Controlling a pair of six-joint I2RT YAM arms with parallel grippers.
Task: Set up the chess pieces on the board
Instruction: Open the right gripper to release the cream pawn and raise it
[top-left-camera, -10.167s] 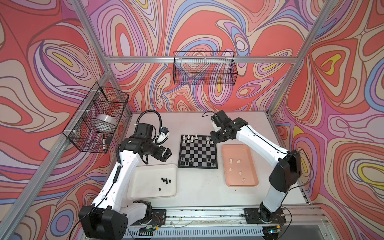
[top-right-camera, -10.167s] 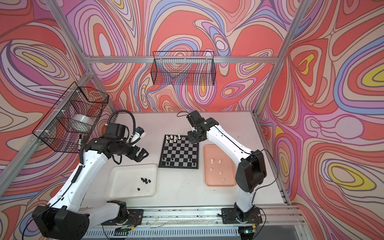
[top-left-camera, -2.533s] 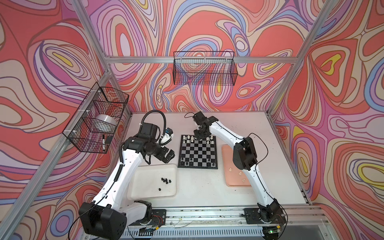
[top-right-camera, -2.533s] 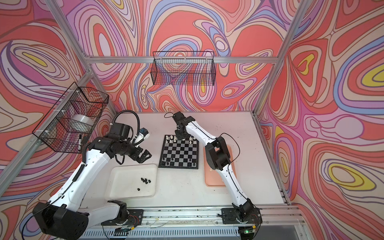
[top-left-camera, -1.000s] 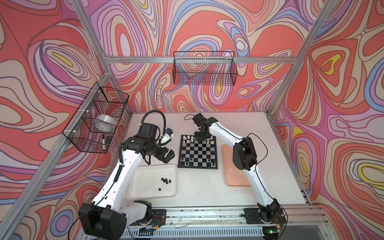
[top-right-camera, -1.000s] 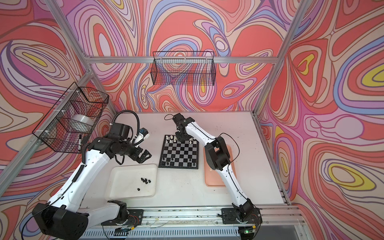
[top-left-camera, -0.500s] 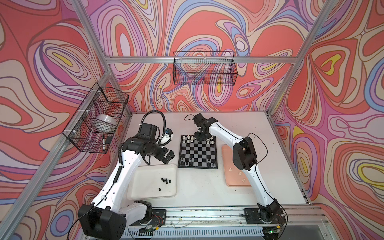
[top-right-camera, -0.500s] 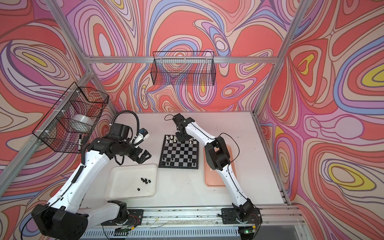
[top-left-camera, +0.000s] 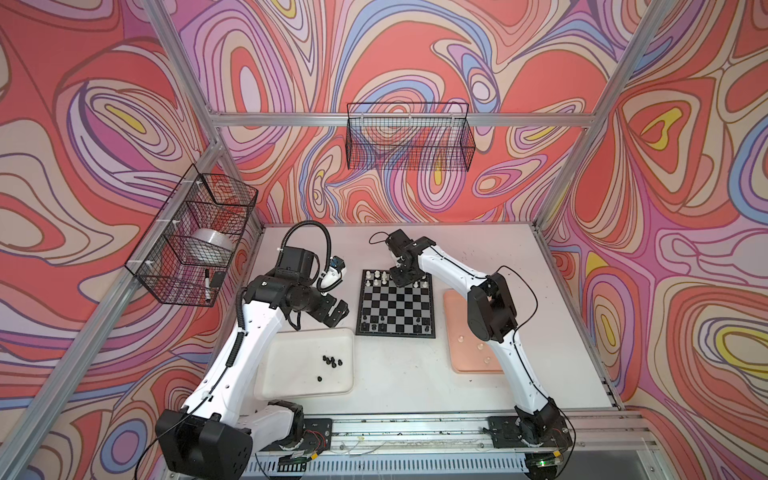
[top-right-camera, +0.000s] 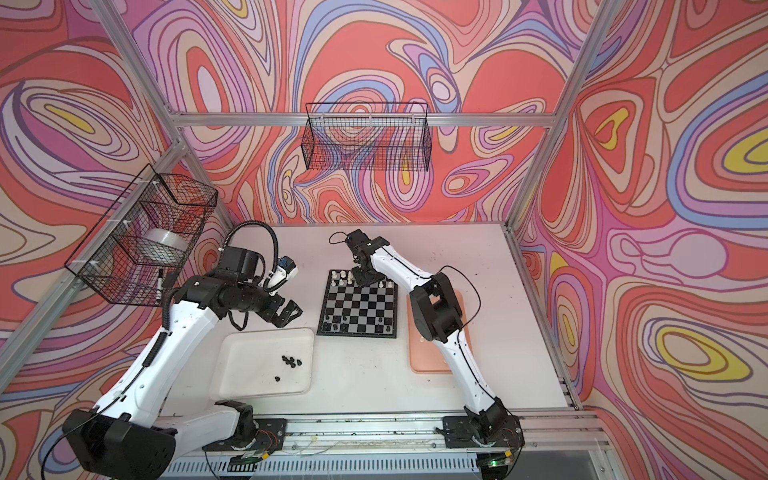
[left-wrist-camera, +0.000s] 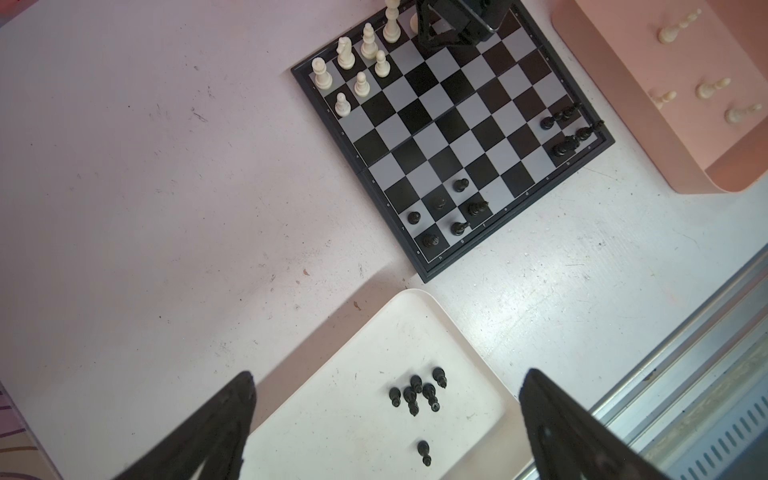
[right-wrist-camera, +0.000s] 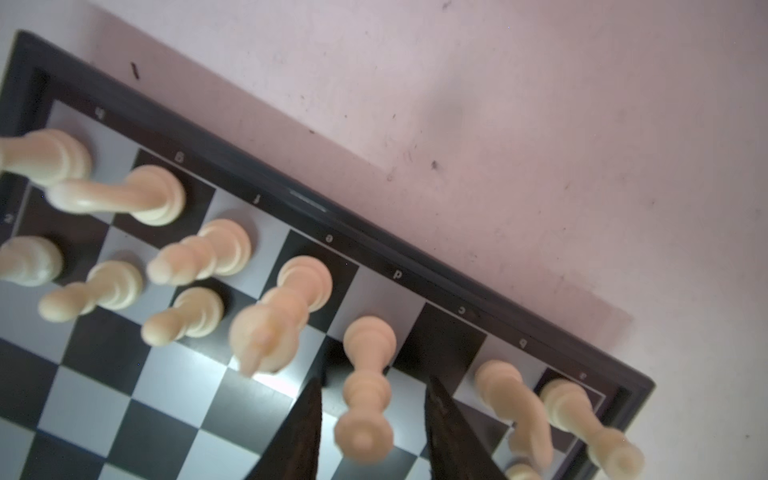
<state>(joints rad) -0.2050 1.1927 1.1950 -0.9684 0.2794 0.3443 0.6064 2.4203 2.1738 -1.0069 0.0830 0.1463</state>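
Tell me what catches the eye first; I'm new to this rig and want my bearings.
The swirling red-and-purple walls dominate all around. At mid-table sits the board, where the right claw straddles a white piece on the far row, jaws open. The left claw hovers open by the far edge of a white tray holding loose black pieces.

My table (top-left-camera: 407, 374) is a flat white top, scuffed and speckled with small dark marks. Three things lie directly on it. The board (top-left-camera: 395, 305) sits mid-table toward the back. A white tray (top-left-camera: 291, 374) lies near the board's front left corner, not touching it. A pink tray (top-left-camera: 465, 357) lies just beside its right edge.
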